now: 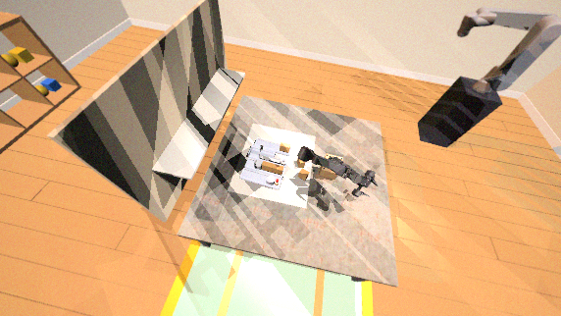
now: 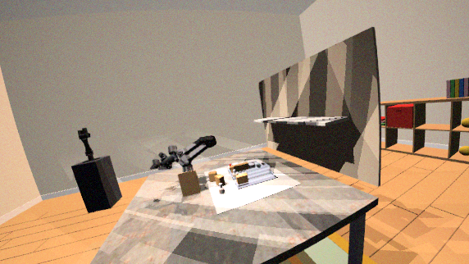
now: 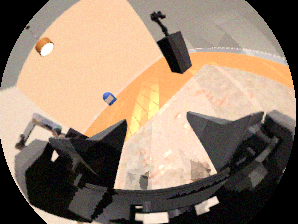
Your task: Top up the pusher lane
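Claw (image 1: 369,185) (image 2: 157,163) (image 3: 157,117) wide open; jars' labels on white mat (image 1: 289,197) (image 2: 223,204) too small/blurry to tell apart.

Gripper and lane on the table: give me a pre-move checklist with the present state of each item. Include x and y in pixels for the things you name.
1. Gripper (image 1: 369,187) (image 2: 156,165) (image 3: 157,117) open, ready to take a jar: ok, the fingers stand wide apart.
2. Nothing held between the fingers: ok, the wrist view looks out between them.
3. Gripper lined up over the loose items: not ok, it points away from the white sheet (image 1: 289,197) (image 2: 225,202).
4. Matching loose jar identified: cannot tell, the items are too small to compare.
5. Lane unit (image 1: 248,177) (image 2: 262,178) on the sheet: ok.
6. Old jar against the pusher plate: cannot tell at this size.
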### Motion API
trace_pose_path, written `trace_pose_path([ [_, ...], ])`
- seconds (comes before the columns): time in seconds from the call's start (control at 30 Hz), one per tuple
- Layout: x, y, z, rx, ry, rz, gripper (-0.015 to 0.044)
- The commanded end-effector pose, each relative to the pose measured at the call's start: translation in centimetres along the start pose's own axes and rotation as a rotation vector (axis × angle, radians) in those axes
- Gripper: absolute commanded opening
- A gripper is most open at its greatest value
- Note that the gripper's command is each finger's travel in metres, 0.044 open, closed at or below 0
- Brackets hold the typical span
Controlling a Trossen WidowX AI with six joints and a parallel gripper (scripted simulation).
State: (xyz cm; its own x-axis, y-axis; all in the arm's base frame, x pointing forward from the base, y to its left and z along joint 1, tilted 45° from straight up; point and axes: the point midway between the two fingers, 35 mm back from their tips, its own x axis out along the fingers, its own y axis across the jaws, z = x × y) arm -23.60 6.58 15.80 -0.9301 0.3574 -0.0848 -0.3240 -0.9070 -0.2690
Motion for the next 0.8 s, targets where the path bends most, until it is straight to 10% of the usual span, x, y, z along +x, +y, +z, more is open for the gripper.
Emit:
trace_pose_path([
  [0.0, 0.0, -0.1, 0.0, 0.0, 0.002, -0.003, 0.0426],
  [0.77, -4.3, -21.6, -4.1, 0.164, 0.393, -0.742, 0.044],
])
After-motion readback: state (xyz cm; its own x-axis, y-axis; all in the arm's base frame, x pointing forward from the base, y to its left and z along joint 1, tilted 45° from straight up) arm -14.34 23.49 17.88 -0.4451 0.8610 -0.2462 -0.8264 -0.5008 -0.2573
